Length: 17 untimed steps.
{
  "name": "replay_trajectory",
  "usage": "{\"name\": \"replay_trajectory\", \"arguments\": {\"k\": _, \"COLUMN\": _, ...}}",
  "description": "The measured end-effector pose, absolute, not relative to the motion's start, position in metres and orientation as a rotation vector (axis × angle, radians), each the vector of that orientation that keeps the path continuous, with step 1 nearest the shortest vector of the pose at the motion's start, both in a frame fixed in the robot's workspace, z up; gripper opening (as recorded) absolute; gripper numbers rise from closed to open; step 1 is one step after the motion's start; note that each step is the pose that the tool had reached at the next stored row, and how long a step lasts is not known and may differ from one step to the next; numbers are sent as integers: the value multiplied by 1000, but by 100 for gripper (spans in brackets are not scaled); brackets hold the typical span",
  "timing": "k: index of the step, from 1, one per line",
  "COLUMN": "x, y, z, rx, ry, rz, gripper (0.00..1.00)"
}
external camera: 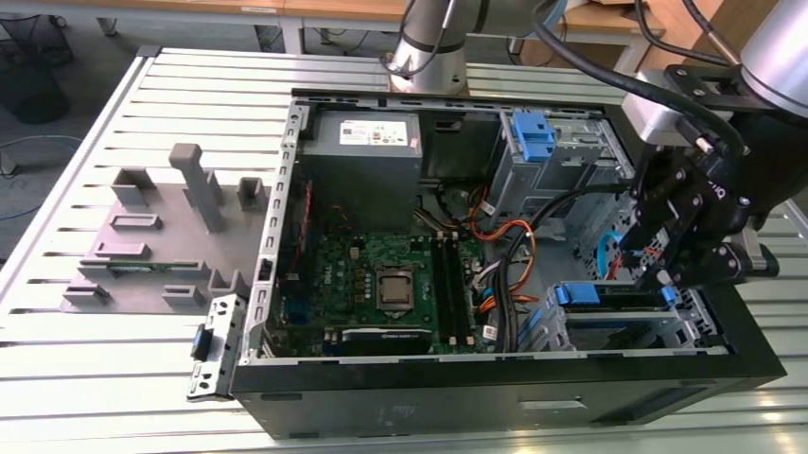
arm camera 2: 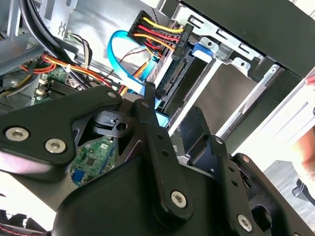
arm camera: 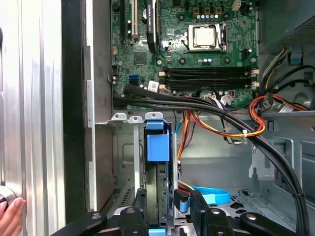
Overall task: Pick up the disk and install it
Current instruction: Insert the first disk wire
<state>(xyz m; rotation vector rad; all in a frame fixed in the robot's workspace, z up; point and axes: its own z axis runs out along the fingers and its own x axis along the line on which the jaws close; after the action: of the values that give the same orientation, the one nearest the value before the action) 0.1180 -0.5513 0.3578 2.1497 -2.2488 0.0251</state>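
One disk [arm camera: 157, 147], one pincer [arm camera: 165, 209]

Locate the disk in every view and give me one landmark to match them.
Exterior view: the disk stands in the drive cage at the case's corner, toward the exterior view's right.
First wrist view: its blue carrier sits edge-on in the cage slot.
Second wrist view: probably the blue edge beside the black cable connector.
Shared landmark: the light-blue data cable.
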Motion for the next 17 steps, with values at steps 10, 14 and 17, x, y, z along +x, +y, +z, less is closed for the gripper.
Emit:
{"name": "replay_trajectory", "arguments": {"k": 10, "x": 118, "y": -551, "z": 355, "rx": 2142, "ry": -2241, "rz": 40, "gripper": 48}}
{"name": "replay_trajectory", "arguments": {"k": 14, "x": 118, "y": -551, "z": 355, "rx": 2142, "ry": -2241, "rz": 39, "gripper": 48}}
{"name": "replay_trajectory", "arguments": {"k": 17, "x": 117, "y": -551, "z": 355, "rx": 2142, "ry": -2241, "rz": 39, "gripper": 48}}
